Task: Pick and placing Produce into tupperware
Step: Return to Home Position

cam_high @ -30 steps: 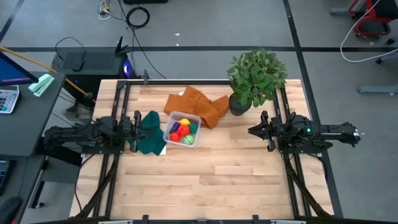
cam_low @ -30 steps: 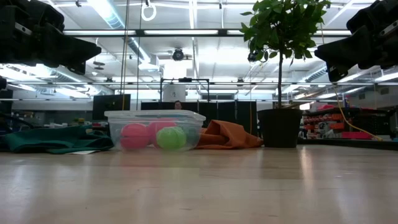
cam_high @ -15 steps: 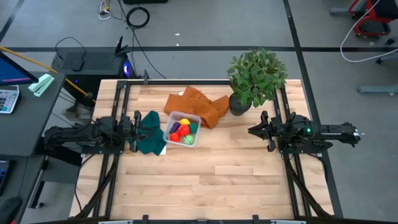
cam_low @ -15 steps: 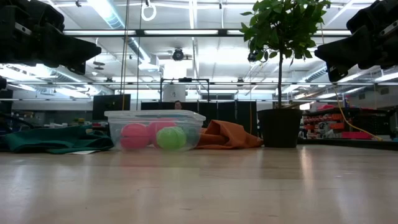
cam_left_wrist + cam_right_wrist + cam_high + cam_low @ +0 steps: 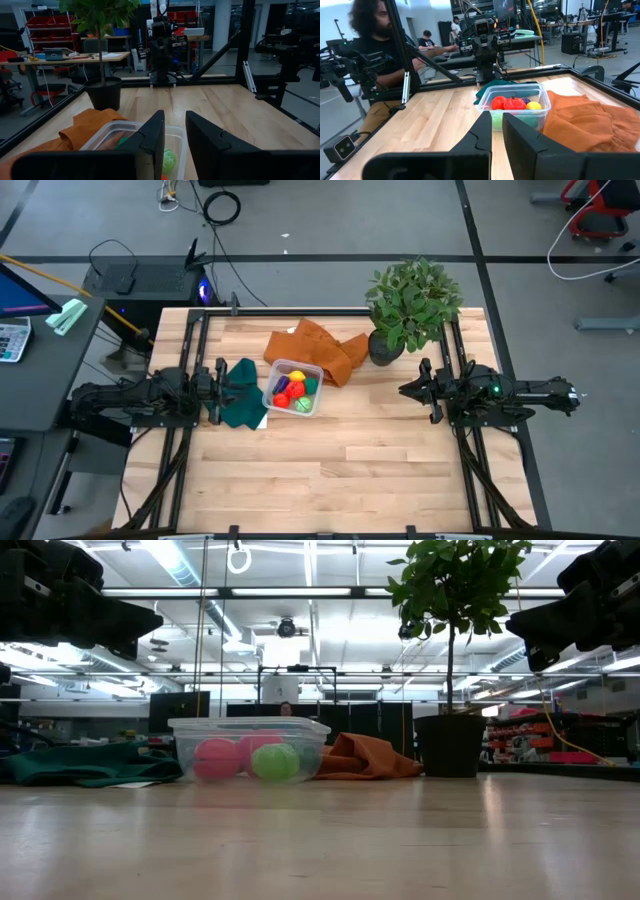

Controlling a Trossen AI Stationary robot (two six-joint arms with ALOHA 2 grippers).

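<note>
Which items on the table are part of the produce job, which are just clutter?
Task items:
- tupperware, clear box near the table's back middle
- produce, red, yellow, green and purple pieces, all inside the box
- left gripper and right gripper, both parked at the table's sides, holding nothing

Just lying about:
- orange cloth
- dark green cloth
- potted plant

The produce (image 5: 291,392) lies in the tupperware (image 5: 311,370), between two cloths (image 5: 240,388).

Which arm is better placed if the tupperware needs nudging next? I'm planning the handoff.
Probably the left. The left end effector hangs over the green cloth right beside the tupperware, which already holds the produce. The right end effector sits much farther off, near the potted plant.
</note>
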